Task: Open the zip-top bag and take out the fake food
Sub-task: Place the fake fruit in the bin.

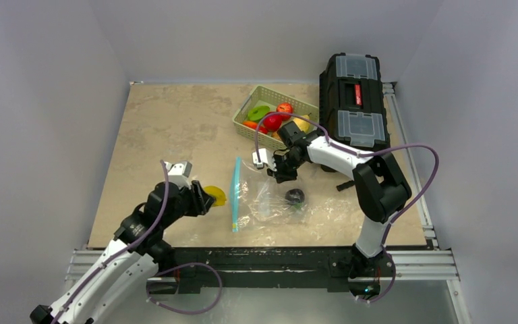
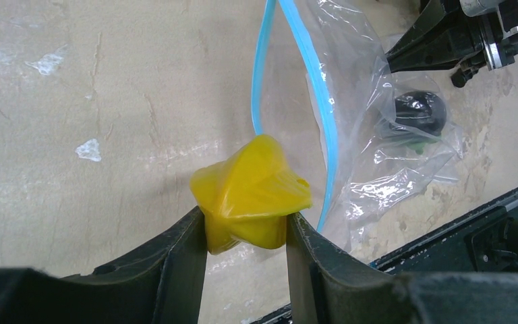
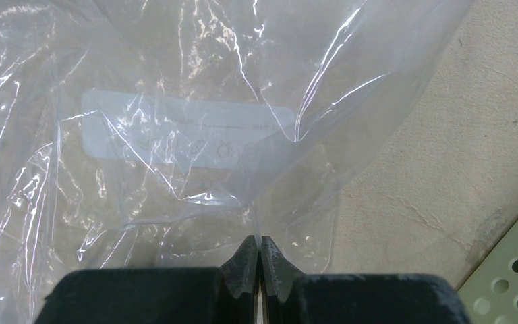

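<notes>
Grey walls box in a mottled beige tabletop [image 1: 168, 128], and the zip-top bag [image 1: 270, 202] lies flat on its near middle, between my two arms. It is clear, crinkled film with a pale label patch. Its teal zip strip [image 1: 235, 196] runs along the left edge and is parted into a loop, so the mouth opens toward my left side. My left fingers [image 1: 206, 200] are clamped on a yellow, ridged piece of fake food [image 2: 253, 185], just outside that mouth and beside the strip. My right fingers [image 3: 257, 253] are pressed together on a fold of the bag's film at its far side, as far as I can tell. One dark purple piece [image 1: 295, 196] with a green cap sits inside, near the bag's right end. To do this step well, I judge the right pinch should be firm so the film does not drag along. The yellow piece should go clear of the strip without snagging it, probably to the pale green basket [image 1: 246, 104] at the far side, which holds other fruit beside the black toolbox [image 1: 354, 98]. The glossy plastic may slip if I ease the squeeze early.
</notes>
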`<state>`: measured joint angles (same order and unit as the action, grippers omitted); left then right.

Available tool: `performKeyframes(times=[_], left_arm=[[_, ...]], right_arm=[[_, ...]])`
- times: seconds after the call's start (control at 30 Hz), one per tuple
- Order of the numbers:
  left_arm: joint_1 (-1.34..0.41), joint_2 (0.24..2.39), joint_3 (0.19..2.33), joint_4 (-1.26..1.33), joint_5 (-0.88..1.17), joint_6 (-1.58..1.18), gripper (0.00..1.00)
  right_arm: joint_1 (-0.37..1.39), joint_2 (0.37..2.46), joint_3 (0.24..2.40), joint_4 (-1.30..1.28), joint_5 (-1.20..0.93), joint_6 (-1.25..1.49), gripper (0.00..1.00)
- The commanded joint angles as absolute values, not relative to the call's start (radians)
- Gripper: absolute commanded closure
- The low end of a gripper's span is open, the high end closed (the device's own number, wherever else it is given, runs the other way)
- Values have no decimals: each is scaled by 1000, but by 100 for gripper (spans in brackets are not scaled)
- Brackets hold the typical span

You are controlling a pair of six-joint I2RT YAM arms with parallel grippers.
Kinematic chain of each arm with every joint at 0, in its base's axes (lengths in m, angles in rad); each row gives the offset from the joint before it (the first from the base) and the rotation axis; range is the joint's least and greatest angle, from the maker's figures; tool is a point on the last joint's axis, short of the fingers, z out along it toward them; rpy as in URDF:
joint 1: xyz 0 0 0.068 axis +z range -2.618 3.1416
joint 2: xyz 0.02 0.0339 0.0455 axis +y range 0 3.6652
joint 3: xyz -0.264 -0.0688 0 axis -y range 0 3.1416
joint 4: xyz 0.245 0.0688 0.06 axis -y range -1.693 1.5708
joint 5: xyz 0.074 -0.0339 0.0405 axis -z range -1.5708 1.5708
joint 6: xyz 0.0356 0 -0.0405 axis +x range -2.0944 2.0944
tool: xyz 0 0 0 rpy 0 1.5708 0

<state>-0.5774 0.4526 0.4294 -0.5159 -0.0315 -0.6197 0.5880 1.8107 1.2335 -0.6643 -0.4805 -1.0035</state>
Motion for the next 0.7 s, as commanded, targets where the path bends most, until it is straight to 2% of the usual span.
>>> performKeyframes(times=[0.0, 0.67], left_arm=[[-581, 425, 508, -578, -87, -580, 100], [-580, 389, 623, -673, -168, -526, 100]], right_arm=[[583, 1795, 1229, -673, -472, -1016, 100], [583, 1804, 1232, -679, -474, -1017, 100]])
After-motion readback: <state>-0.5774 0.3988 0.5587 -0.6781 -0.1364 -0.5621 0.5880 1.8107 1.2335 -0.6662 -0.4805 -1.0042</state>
